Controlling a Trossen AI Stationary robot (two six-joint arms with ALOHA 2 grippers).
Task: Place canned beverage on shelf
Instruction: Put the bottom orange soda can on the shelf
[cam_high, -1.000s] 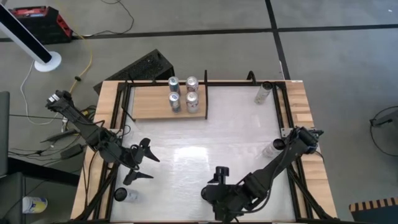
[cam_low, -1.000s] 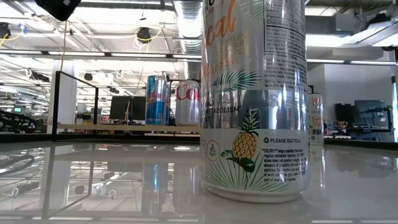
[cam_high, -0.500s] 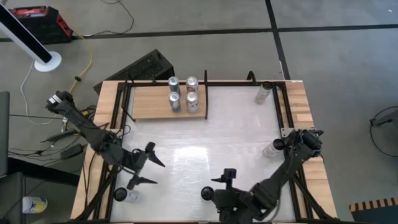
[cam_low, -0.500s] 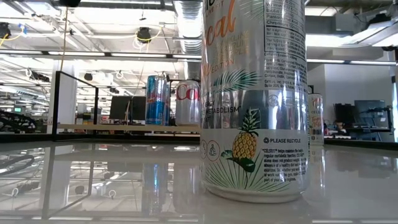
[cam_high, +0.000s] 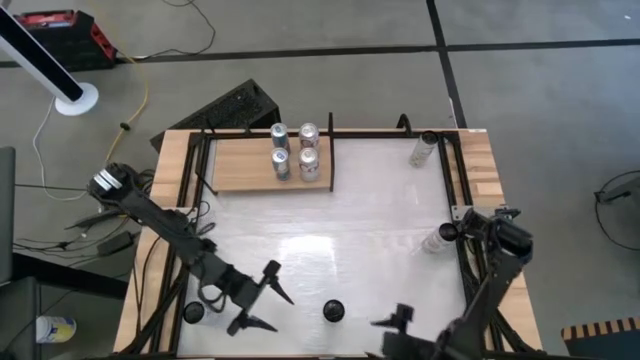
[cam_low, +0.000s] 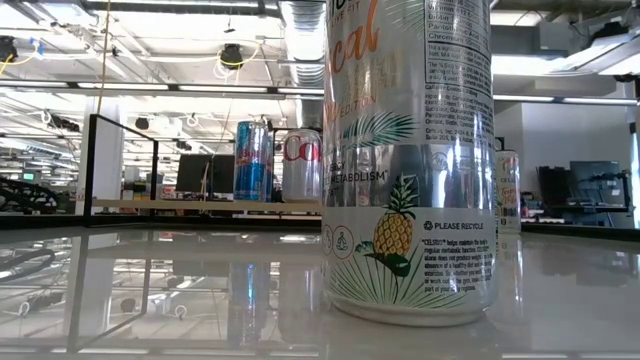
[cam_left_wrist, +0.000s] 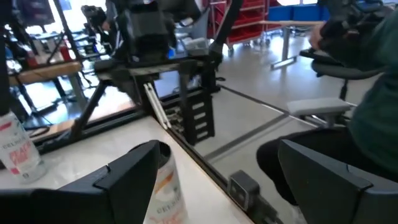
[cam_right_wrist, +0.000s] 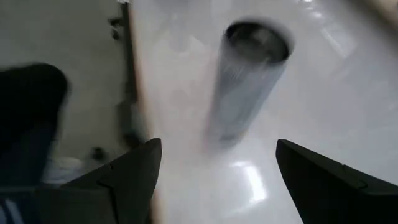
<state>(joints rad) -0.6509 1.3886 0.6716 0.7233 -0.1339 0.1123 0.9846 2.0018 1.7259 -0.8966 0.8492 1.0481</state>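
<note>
Shelf (cam_high: 245, 165): four cans (cam_high: 294, 151) are already stood on it, at its right end.
Left on worktop (cam_high: 370, 215): a front-edge can (cam_high: 333, 312), plus others near the edges.
Left end effector (cam_high: 268, 303): released, empty, just beside that can.
Right end effector (cam_high: 392, 322): spread wide, nothing gripped, on the can's other side.
Remaining: can not yet grasped; carry and placement outstanding.

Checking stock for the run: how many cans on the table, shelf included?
8: four slim metal cans on the wood-grain shelf, back-right, right edge, front centre, front-left. None seems hidden.
</note>
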